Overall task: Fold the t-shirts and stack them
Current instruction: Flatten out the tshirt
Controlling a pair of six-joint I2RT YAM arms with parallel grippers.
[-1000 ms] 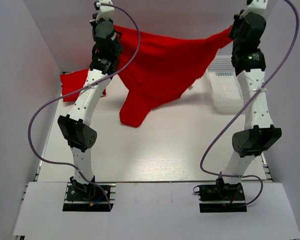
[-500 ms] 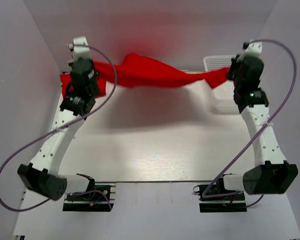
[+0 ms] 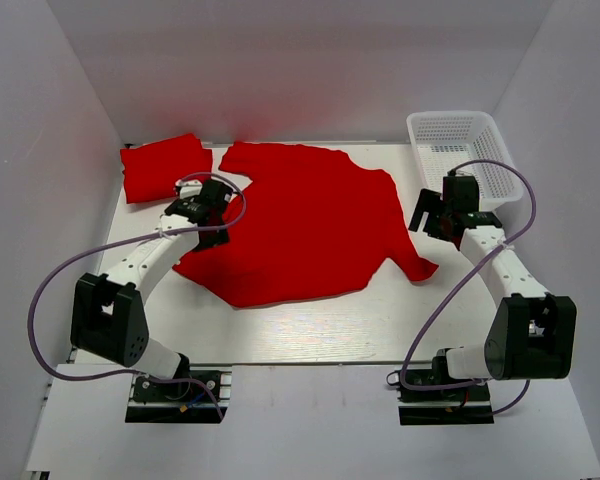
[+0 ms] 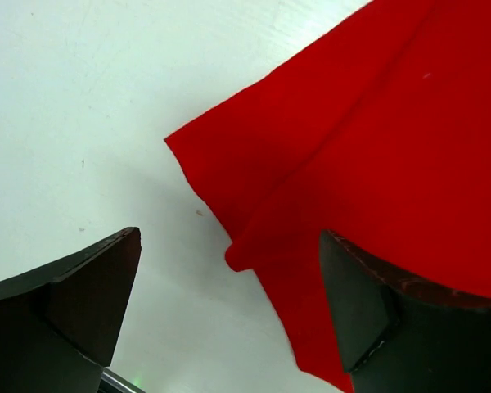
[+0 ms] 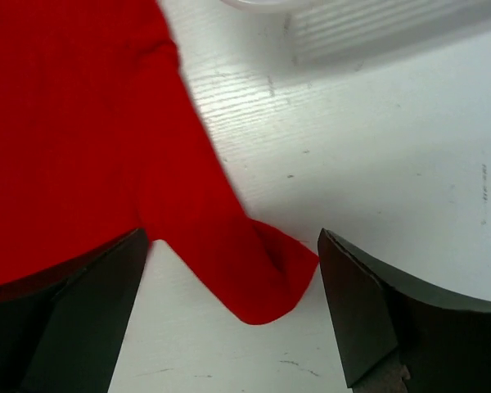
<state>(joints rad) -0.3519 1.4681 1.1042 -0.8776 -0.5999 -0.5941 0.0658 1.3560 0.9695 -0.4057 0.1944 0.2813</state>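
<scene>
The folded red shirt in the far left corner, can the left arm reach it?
Probably yes. The left gripper hangs open right beside the folded shirt, and nothing stands between them.

Both arms stretch forward, bent low, the left gripper (image 4: 229,278) and right gripper (image 5: 233,278) gaping (jaws spread wide)

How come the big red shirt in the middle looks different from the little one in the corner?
The middle t-shirt lies spread open and flat; the corner t-shirt is folded into a neat rectangle. The middle t-shirt covers much of the table; the corner t-shirt fills a small patch at the far left. A sleeve sticks out from the middle t-shirt; none shows on the corner t-shirt. Both are plain bright red.
</scene>
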